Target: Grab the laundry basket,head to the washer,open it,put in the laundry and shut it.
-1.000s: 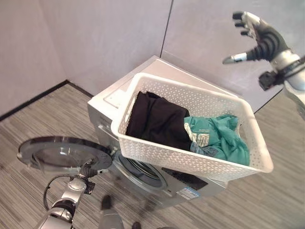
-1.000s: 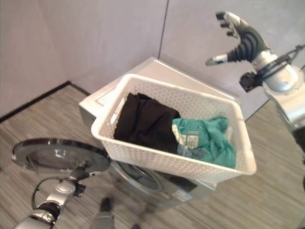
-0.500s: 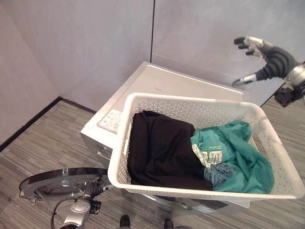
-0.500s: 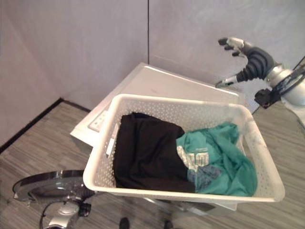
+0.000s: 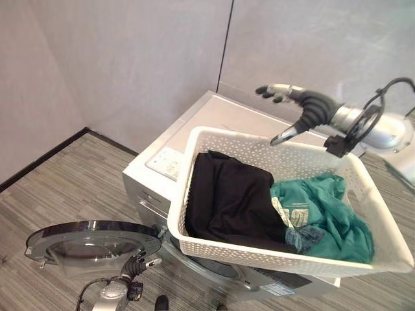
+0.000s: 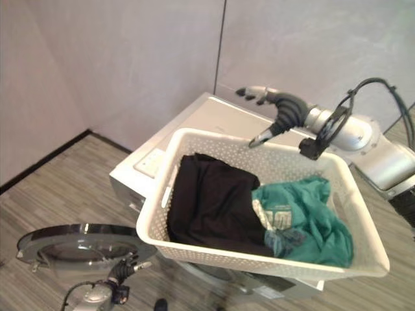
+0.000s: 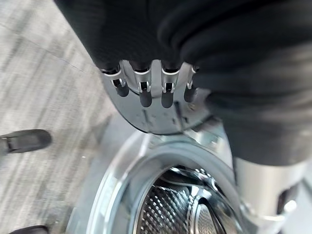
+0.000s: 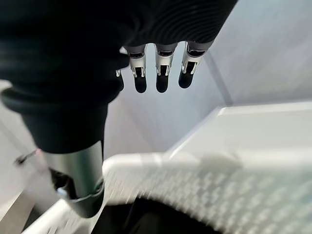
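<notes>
Overhead, in the left eye view, the white laundry basket (image 5: 214, 243) is seen resting on the washer (image 5: 214, 116), with a black garment (image 5: 227, 201) and a teal garment (image 5: 324, 210) inside. The right hand (image 5: 305, 107) is held above the basket's far rim, fingers spread and relaxed, holding nothing. The washer door (image 5: 91, 238) is seen swung open, low beside the left hand (image 5: 136, 265).

In the left wrist view, the left hand's fingers (image 7: 145, 93) are shown straight and relaxed over the door, with the drum (image 7: 180, 209) exposed below.

In the right wrist view, the right hand's fingers (image 8: 162, 78) are shown extended, clear of the basket rim.
</notes>
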